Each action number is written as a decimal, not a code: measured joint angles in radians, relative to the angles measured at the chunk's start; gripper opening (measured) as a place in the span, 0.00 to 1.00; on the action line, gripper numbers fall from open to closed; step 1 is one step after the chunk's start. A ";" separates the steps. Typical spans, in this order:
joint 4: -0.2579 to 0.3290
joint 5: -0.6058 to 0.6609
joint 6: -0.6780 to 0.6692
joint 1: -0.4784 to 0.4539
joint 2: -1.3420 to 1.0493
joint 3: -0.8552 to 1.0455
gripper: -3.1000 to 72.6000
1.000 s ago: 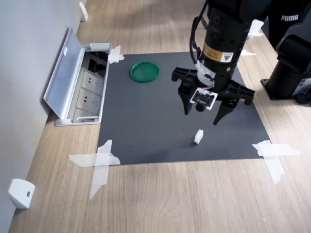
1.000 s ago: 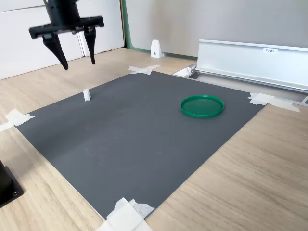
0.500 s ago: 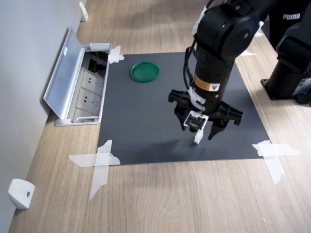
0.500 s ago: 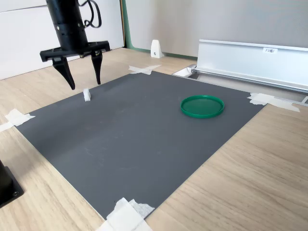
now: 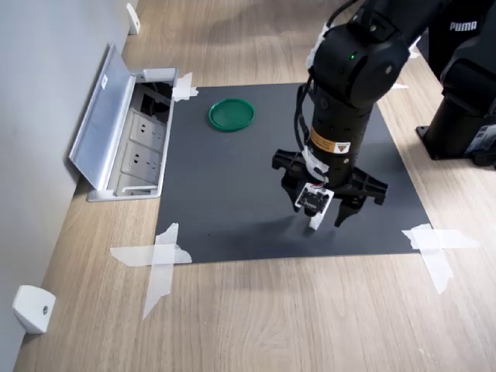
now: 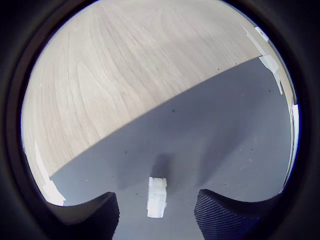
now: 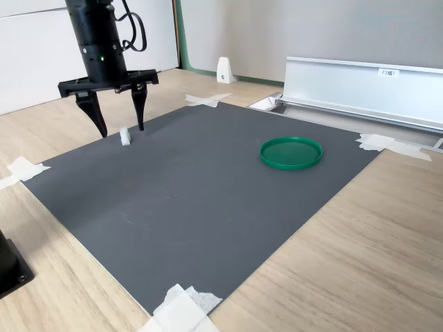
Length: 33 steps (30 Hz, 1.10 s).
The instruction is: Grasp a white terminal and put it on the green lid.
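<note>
Gripper (image 7: 120,126) has dropped — fingers spread (untouching) around white terminal (image 7: 125,135).

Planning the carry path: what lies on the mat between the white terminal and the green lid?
Nothing: in both exterior views, only bare dark mat lies between the white terminal and the green lid.

- We see the white terminal (image 5: 315,222) as plain white, unpatterned.
- We see the green lid (image 7: 291,152) as solid dark green.
- The mat (image 5: 232,194) looks flat dark grey to us, with white tape strips (image 5: 159,260) at its corners.
- We see the tabletop (image 5: 271,310) in pale wood grain.
- Our tool (image 7: 119,123) is black; the arm (image 5: 349,77) above it carries a yellow-and-white label.
- We note a silver socket box (image 5: 116,132) and a white bracket (image 5: 32,308).
</note>
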 joint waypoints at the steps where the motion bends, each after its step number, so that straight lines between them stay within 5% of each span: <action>1: -0.004 -0.009 0.000 0.000 0.000 0.000 0.88; 17: -0.010 -0.031 0.000 0.007 0.034 0.001 0.86; 33: -0.027 -0.027 0.104 0.044 0.034 0.001 0.57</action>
